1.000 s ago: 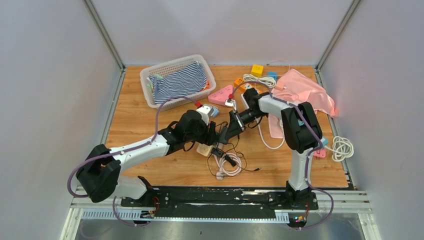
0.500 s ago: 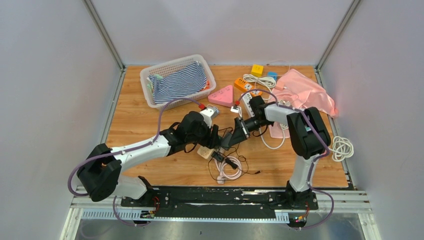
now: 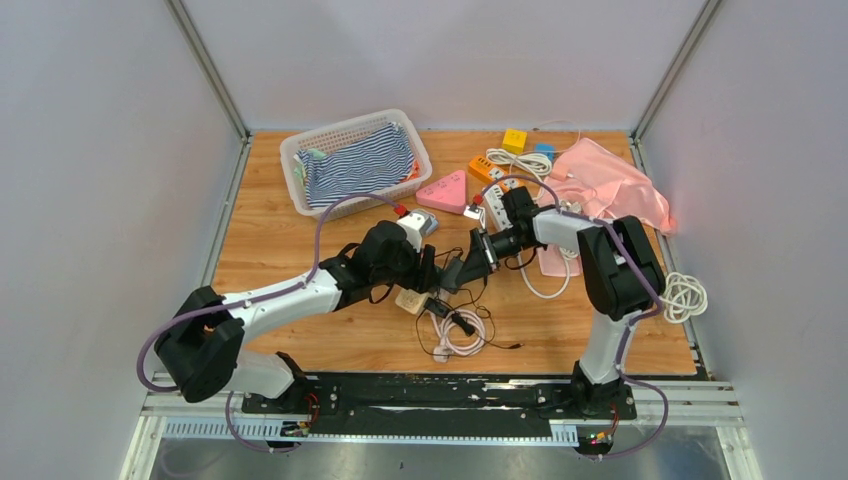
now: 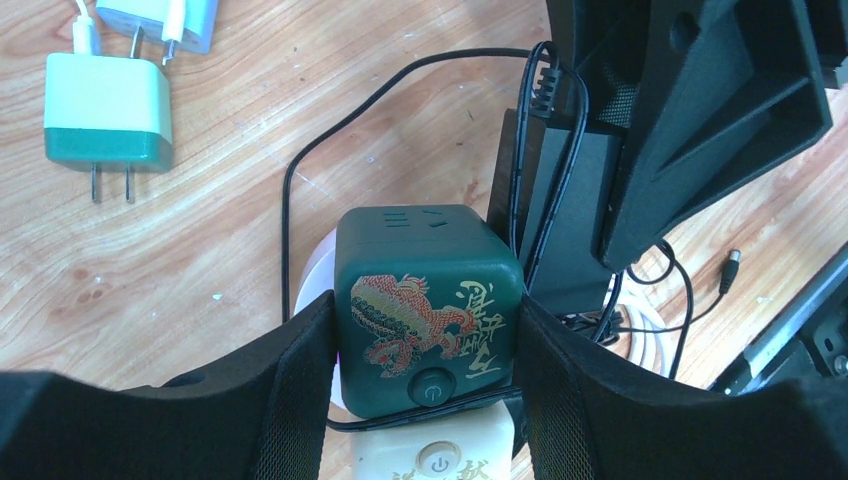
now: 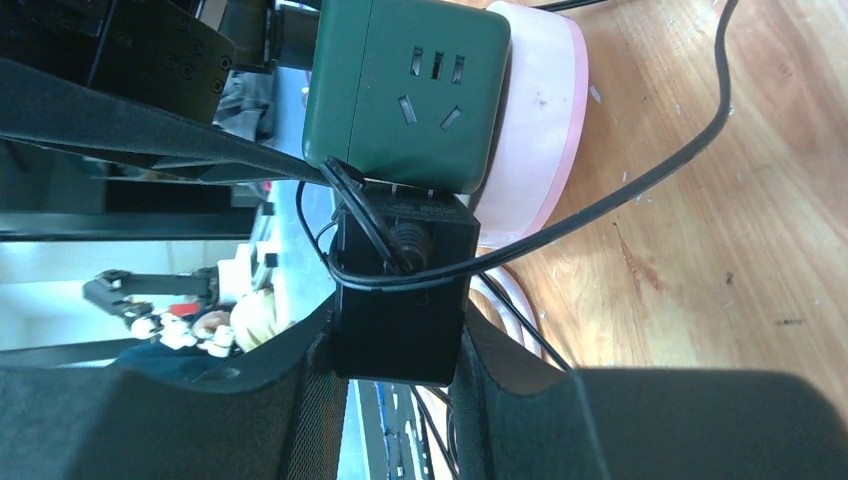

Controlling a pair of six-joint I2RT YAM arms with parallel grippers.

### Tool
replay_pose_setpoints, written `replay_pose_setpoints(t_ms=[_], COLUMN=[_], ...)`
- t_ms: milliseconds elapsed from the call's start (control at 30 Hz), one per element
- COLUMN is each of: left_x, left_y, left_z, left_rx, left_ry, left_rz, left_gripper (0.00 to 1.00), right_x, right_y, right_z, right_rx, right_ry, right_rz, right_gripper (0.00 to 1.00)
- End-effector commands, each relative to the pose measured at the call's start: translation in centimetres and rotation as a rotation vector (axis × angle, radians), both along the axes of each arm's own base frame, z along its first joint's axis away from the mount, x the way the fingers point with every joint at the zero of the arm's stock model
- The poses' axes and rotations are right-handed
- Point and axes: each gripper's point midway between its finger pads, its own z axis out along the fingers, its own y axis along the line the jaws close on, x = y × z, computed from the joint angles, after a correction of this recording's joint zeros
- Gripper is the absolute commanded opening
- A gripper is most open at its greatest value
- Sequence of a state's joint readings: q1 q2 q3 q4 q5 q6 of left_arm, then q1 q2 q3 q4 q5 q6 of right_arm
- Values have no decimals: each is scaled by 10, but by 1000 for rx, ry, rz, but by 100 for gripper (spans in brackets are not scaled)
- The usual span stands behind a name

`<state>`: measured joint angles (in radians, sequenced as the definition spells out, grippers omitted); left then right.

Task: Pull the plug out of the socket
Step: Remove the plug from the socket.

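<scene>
Nearby, the wooden tabletop (image 3: 270, 235) is crowded: a white basket (image 3: 300, 150) with a striped cloth (image 3: 355, 165) sits at the far left, a pink triangular block (image 3: 447, 190) lies beside it, and a pink cloth (image 3: 610, 180) is heaped at the far right. A coiled white cable (image 3: 683, 297) lies at the right edge.

Close to the work, a green-and-white charger (image 4: 107, 125) lies prongs-down in the left wrist view, well apart from the grip. A thin black cable (image 4: 300, 170) loops over the wood and across the plug's body. A cream cube (image 4: 440, 455) with a power button sits just below the socket, and a pale pink round thing (image 5: 540, 110) lies under it.

The green cube socket (image 4: 428, 300), printed with a dragon, is held above the middle of the tabletop. The left end effector (image 4: 428, 390) is about half open and clamped on its two opposite sides.

The black adapter plug (image 5: 400, 300) sits against one side face of that cube, seated in it. The right end effector (image 5: 395, 350) is about a third open and closed onto the plug's body, one finger on each flank. The two end effectors meet almost tip to tip above the tangle of cables.
</scene>
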<state>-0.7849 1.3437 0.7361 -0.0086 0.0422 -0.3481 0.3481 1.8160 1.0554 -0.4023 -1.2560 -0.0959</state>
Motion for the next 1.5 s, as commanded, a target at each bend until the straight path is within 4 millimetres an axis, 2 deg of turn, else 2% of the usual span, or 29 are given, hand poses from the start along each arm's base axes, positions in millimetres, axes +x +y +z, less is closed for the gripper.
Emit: replay_pose_setpoints(t_ms=[0,100,200,333,433,533,633,833,933,1033,1233,1267,1367,1467], left_x=[-8,-8,-8,-8,-8,-8,-8,-8,-8,-8,-8,-8,-7,-7], left_y=[35,34,34,34,34,34,34,34,34,34,34,34,34,34], left_z=[-41,-41,-41,-41,-42,-42,-42,-42,-42,-42,-42,-42,-42,-42], left_rx=[164,164,165,166,171,176,182,183,183,183,185,186,188,190], left_ry=[97,96,97,95,97,95,94,93,92,92,92,92,93,93], left_rz=[70,67,65,66,68,70,71,72,71,71,71,72,74,74], left_gripper=[0,0,0,0,0,0,0,0,0,0,0,0,0,0], right_x=[6,9,10,6,5,4,6,14,18,18,3,6,8,19], right_y=[-11,-13,-11,-6,-6,-3,-8,-21,-23,-23,-8,-5,-10,-26], right_z=[-8,-18,-20,-2,7,15,6,-23,-30,-24,13,19,23,8], right_rx=[101,102,85,-9,-102,-77,-62,-33,-13,-4,-34,-17,-5,9], right_ry=[72,133,138,-23,-171,-202,-140,42,96,78,-151,-194,-207,-109], right_rz=[13,13,33,70,30,10,0,-40,-48,-37,-10,-26,-56,-105], right_gripper=[0,0,0,0,0,0,0,0,0,0,0,0,0,0])
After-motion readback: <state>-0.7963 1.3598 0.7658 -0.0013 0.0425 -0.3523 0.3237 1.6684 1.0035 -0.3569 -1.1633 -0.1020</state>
